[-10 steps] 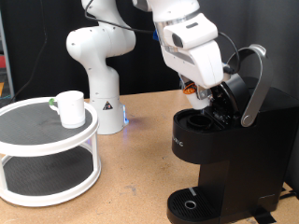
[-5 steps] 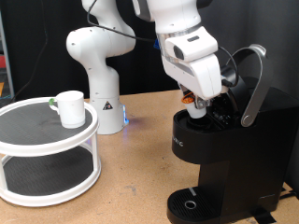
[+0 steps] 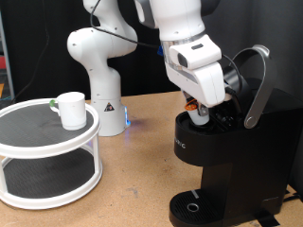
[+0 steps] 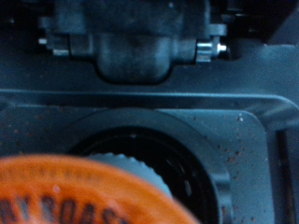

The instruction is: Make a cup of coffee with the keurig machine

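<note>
Since the earlier frames the robot arm has come lower, so the pincer now sits right at the open top of the coffee machine, where a second ago it hovered a little higher. The coffee machine is a large matte black unit standing on the wooden desk at the exterior view's right. Its lid, with a silver-grey handle, is raised and tilted back. The pincer holds a small coffee pod with an orange top just above the machine's round brewing chamber. In the wrist view the pod's orange rim fills the lower foreground, blurred, with dark lettering on it, and the dark circular chamber lies directly beyond it. Whether the pod already touches the chamber cannot be told. The pincer fingers are narrow, closed around the pod.

The white cup stands upright well apart from the coffee machine, on the top tier of a round white two-level shelf at the exterior view's left. The round drip tray at the foot of the coffee machine shows a small silver ring. The white base of the arm stands behind the shelf, between it and the coffee machine.
</note>
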Tool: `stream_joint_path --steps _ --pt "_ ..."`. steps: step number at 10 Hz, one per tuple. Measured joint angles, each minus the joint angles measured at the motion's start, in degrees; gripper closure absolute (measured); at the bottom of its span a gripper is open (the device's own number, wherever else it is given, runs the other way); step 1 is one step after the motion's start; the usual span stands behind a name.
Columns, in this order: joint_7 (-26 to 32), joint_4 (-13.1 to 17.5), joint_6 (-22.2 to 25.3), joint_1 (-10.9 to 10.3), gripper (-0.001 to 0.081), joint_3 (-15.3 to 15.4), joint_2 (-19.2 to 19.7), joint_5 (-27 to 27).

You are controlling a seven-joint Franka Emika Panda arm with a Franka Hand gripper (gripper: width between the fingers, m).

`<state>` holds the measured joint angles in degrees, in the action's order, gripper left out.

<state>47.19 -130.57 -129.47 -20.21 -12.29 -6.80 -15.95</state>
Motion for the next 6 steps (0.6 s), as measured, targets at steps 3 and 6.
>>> stream_joint_path --steps 3,6 --pt "0.0 0.0 -0.9 0.0 0.0370 0.5 1.1 0.0" --pt "-1.5 0.1 -2.0 0.0 0.0370 1.1 2.4 0.4"
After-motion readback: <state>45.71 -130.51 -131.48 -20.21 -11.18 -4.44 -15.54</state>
